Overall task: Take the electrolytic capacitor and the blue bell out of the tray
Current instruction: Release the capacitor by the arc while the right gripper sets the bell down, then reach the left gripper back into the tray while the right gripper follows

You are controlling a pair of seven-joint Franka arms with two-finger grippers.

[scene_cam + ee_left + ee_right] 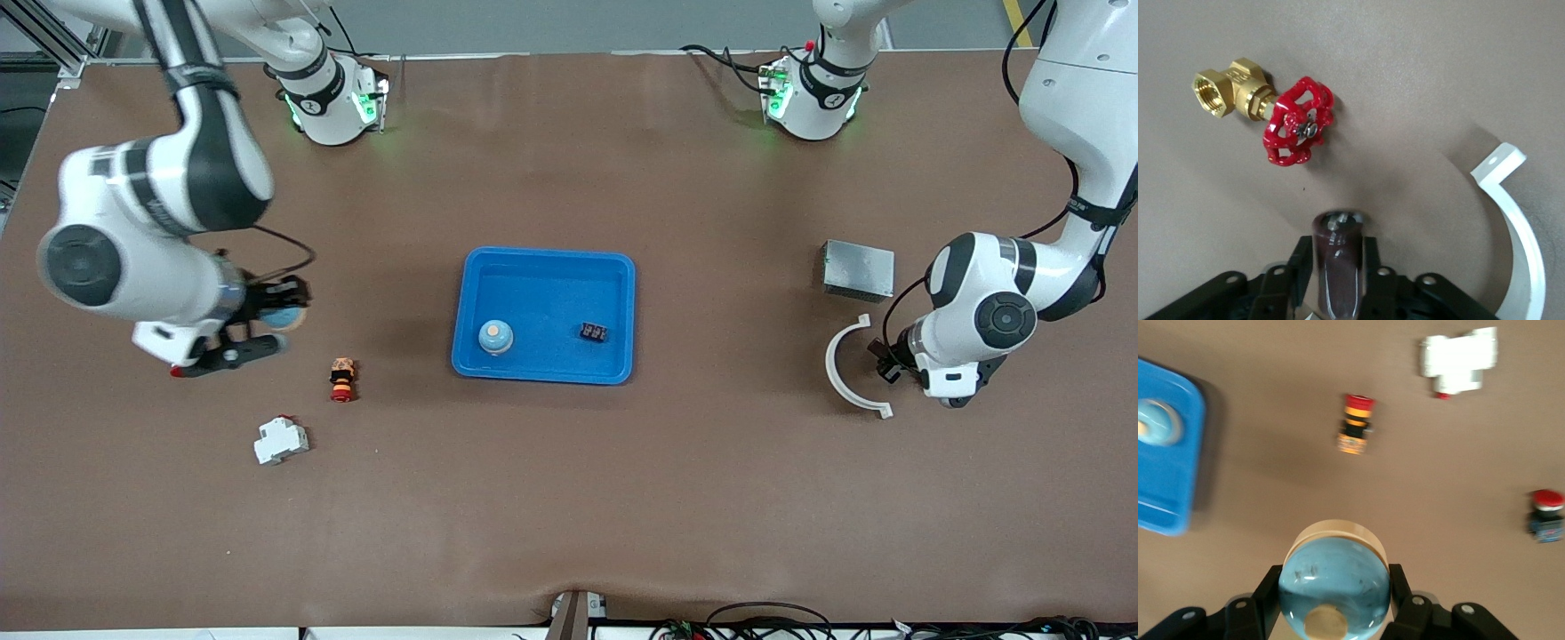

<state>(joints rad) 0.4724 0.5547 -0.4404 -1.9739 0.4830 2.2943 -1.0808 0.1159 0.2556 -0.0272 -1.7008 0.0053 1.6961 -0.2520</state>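
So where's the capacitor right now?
The capacitor is held in the left gripper, beside the white curved bracket at the left arm's end of the table.

Bell [1335,587]: pale blue dome on a tan wooden base, tan button at the crown. Clamped between the right gripper's [1335,607] fingers, off the surface, over the right arm's end of it. Partly visible in the front view [284,316] beside the gripper.

Second bell [495,336], same blue dome and tan button, upright in the blue tray [542,262], in the corner nearer the front camera and toward the right arm's end.

Capacitor [1338,260]: dark maroon glossy cylinder with a silvery end cap. Pinched between the left gripper's [1338,280] fingers, above the brown surface [1405,80], over the left arm's end.
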